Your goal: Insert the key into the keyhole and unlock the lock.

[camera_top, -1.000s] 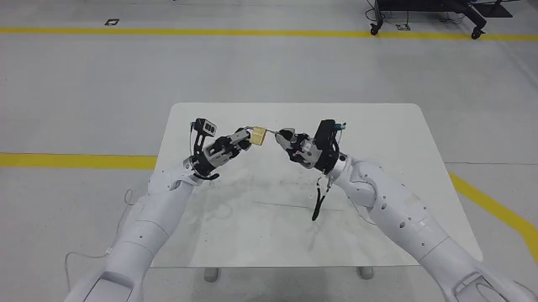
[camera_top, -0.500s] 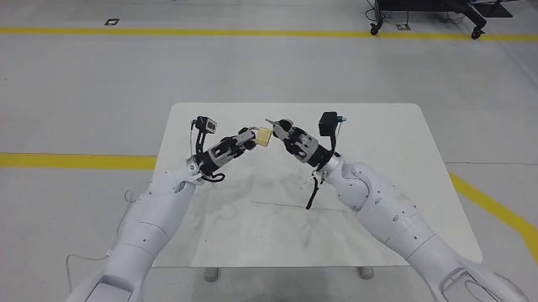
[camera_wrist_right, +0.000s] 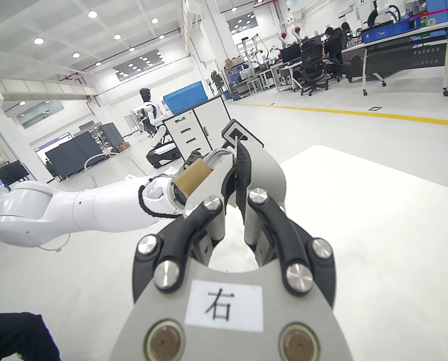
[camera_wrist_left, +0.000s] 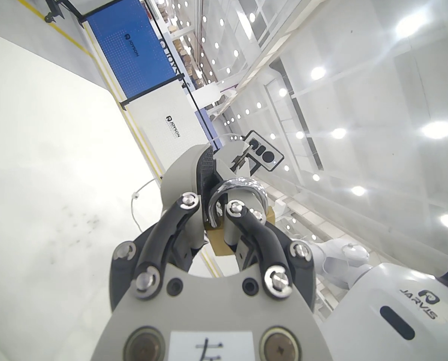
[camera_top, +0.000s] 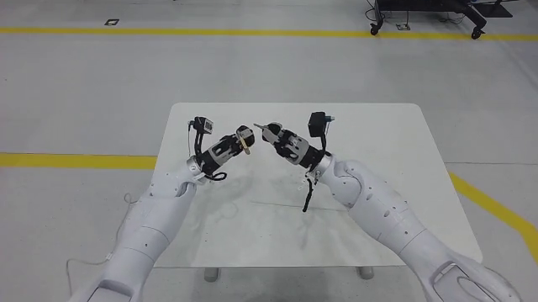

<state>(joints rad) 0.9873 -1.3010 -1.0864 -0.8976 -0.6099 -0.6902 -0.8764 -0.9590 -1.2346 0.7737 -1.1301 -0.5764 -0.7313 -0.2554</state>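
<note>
1. Two grippers are together in the air, and every place below is taken from the lock (camera_top: 245,141), a small brass block with a silver shackle (camera_wrist_left: 237,185).
2. The left gripper (camera_top: 242,139) pinches the lock. In its wrist view the fingers (camera_wrist_left: 182,178) press on the silver shackle from both sides, and the shackle loops around one finger, short of the fingertips.
3. The right gripper (camera_top: 265,129) is just beside the lock, on the side away from the left arm. Its fingers (camera_wrist_right: 265,174) are pressed together on the key (camera_top: 257,124), with the pads almost meeting.
4. Little of the key shows: a thin tip pokes out beyond the fingertips. From above it is near the lock and apart from it, slanting past the lock's far side. I cannot tell which face of the lock holds the keyhole.
5. In the right wrist view the lock (camera_wrist_right: 192,181) lies tilted just beside one right finger. Its shackle end is nearer those fingertips and its brass end is toward the left arm.
6. The white table (camera_top: 378,218) lies below the lock, not touching it. Most of its top stretches to the right of the lock and toward the robot.
</note>
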